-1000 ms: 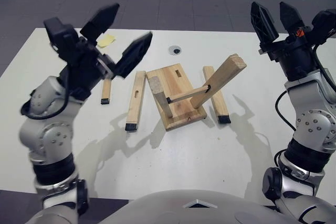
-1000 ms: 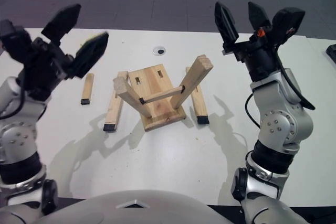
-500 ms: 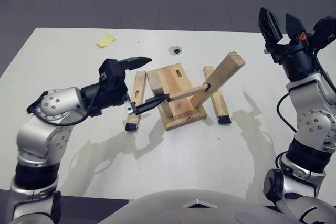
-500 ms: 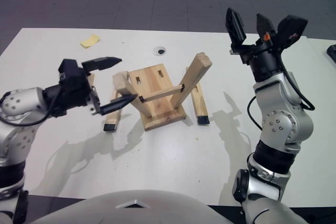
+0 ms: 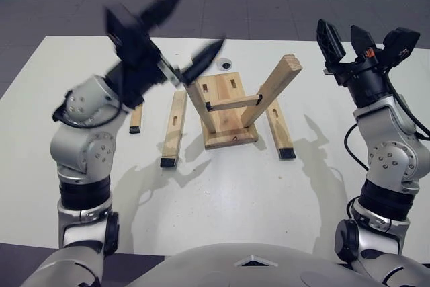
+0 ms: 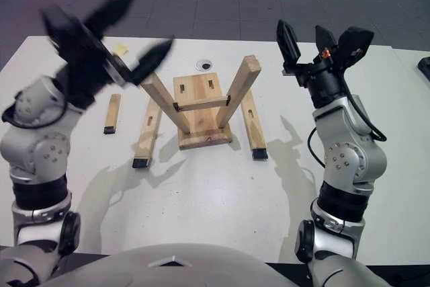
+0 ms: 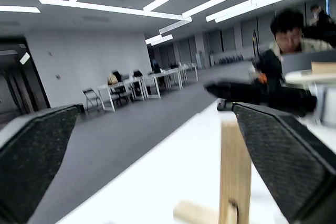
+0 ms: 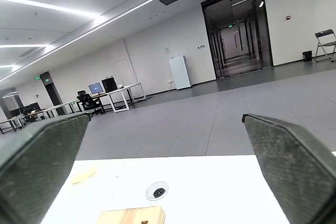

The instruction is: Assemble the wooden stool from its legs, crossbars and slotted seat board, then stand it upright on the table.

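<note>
The white table (image 5: 269, 193) carries all the stool parts. In its middle the slotted seat board (image 5: 227, 115) lies flat. Two legs stand up out of it and lean away from each other: the left leg (image 5: 201, 105) and the right leg (image 5: 272, 92). A thin crossbar (image 5: 232, 103) joins them partway up. Two more legs lie loose on the table, one (image 5: 173, 128) just to the left of the board and one (image 5: 277, 129) just to its right, each with a dark tip toward the robot. A shorter wooden piece (image 5: 136, 119) lies farther left. The left gripper (image 5: 200, 19) hangs above the table's far left part, its fingers spread wide and holding nothing. The right gripper (image 5: 338, 28) is raised over the far right edge, fingers apart and empty. A small round cable hole (image 6: 205, 65) sits behind the board.
</note>
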Controlling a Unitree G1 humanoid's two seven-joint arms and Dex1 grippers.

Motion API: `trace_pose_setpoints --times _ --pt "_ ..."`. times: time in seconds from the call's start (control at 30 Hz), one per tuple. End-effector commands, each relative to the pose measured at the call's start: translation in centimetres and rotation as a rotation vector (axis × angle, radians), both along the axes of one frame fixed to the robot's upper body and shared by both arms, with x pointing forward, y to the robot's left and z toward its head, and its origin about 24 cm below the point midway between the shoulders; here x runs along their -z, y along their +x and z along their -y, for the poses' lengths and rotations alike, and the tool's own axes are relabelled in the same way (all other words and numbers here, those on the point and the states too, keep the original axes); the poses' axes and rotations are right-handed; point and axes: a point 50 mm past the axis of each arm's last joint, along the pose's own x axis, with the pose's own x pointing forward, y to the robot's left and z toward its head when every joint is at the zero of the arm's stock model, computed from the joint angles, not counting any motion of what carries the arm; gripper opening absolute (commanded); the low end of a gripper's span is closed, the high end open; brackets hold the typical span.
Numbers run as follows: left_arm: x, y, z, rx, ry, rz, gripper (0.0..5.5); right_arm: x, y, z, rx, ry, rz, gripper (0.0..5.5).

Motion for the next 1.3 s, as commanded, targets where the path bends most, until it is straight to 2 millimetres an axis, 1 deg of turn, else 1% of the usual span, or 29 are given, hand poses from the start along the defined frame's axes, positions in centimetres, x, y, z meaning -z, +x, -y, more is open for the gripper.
trace_pose_setpoints --times 0.03,0.1,0.13,0.17,0.2,0.23,0.3,0.37,0.4,0.43,0.47,0.53,0.63,0.67,0.73,0.8,0.83,0.9,0.97,1.0,1.03,1.1,1.17,1.2,1.23,1.3 --pt "-4.8 0.4 1.0 -0.050 -0.206 0.079 5.40 0.5 0.2 0.0 0.030 0.029 -0.019 5.39" --pt "-5.3 0.6 1.4 -0.088 -0.182 0.078 5.40 0.6 0.3 0.2 0.041 0.034 -0.022 5.39" --pt "-4.4 1.1 1.9 -0.107 -0.111 0.043 5.40 0.7 0.4 0.4 0.053 0.036 -0.026 5.39" --pt "-2.6 1.8 2.6 -0.131 -0.021 -0.024 5.40 0.8 0.5 0.6 0.067 0.039 -0.032 5.39" --pt "0.0 2.5 3.5 -0.150 0.058 -0.128 5.40 0.9 0.5 0.8 0.086 0.042 -0.041 5.39" --pt "3.2 3.0 4.2 -0.180 0.136 -0.247 5.40 1.1 0.6 1.0 0.100 0.045 -0.048 5.39" --pt "8.4 2.7 5.3 -0.211 0.254 -0.402 5.40 1.3 0.6 1.3 0.115 0.048 -0.058 5.39" --pt "11.8 2.4 5.6 -0.240 0.315 -0.490 5.40 1.5 0.5 1.6 0.126 0.050 -0.065 5.39" --pt "12.8 2.7 5.3 -0.272 0.329 -0.506 5.40 1.6 0.5 1.7 0.130 0.044 -0.072 5.39" --pt "13.2 3.0 5.0 -0.295 0.310 -0.510 5.40 1.6 0.5 1.6 0.128 0.041 -0.076 5.39" --pt "13.2 3.5 4.7 -0.318 0.278 -0.511 5.40 1.7 0.6 1.6 0.124 0.041 -0.079 5.39" --pt "12.3 4.7 4.6 -0.347 0.210 -0.472 5.40 1.8 0.6 1.5 0.118 0.039 -0.084 5.39" --pt "9.4 5.8 5.3 -0.364 0.105 -0.337 5.40 1.9 0.6 0.9 0.088 0.037 -0.091 5.39" --pt "8.1 6.0 5.4 -0.358 0.054 -0.287 5.40 1.9 0.6 0.7 0.071 0.037 -0.086 5.39" --pt "5.2 5.9 5.3 -0.337 -0.085 -0.213 5.40 1.6 0.5 0.2 0.039 0.048 -0.061 5.39" --pt "2.5 5.4 4.6 -0.344 -0.226 -0.162 5.40 1.0 0.3 -0.4 0.001 0.060 -0.022 5.39" --pt "1.5 5.2 4.1 -0.370 -0.271 -0.142 5.40 0.6 0.1 -0.8 -0.022 0.064 0.005 5.39" --pt "0.4 4.5 3.0 -0.447 -0.311 -0.104 5.40 -0.5 -0.4 -1.5 -0.086 0.073 0.075 5.39" --pt "0.6 3.9 1.9 -0.543 -0.294 -0.084 5.40 -1.8 -1.4 -2.6 -0.190 0.063 0.158 5.39" --pt "1.0 3.8 1.4 -0.587 -0.279 -0.090 5.40 -2.2 -1.9 -3.1 -0.237 0.052 0.184 5.39" --pt "1.7 3.9 1.0 -0.630 -0.254 -0.106 5.40 -2.6 -2.4 -3.6 -0.280 0.039 0.203 5.39" --pt "3.8 4.3 0.3 -0.719 -0.192 -0.183 5.40 -3.1 -3.4 -5.0 -0.399 0.010 0.234 5.39" --pt "5.3 4.3 -0.1 -0.762 -0.182 -0.250 5.40 -3.2 -4.2 -6.6 -0.526 -0.031 0.230 5.39" --pt "5.6 4.3 0.0 -0.767 -0.184 -0.262 5.40 -2.8 -4.3 -7.3 -0.574 -0.060 0.194 5.39" --pt "5.8 4.2 0.2 -0.767 -0.184 -0.270 5.40 -1.8 -4.1 -8.2 -0.619 -0.123 0.130 5.39" --pt "6.0 4.3 0.7 -0.763 -0.181 -0.278 5.40 0.3 -3.3 -8.8 -0.635 -0.231 0.012 5.39"
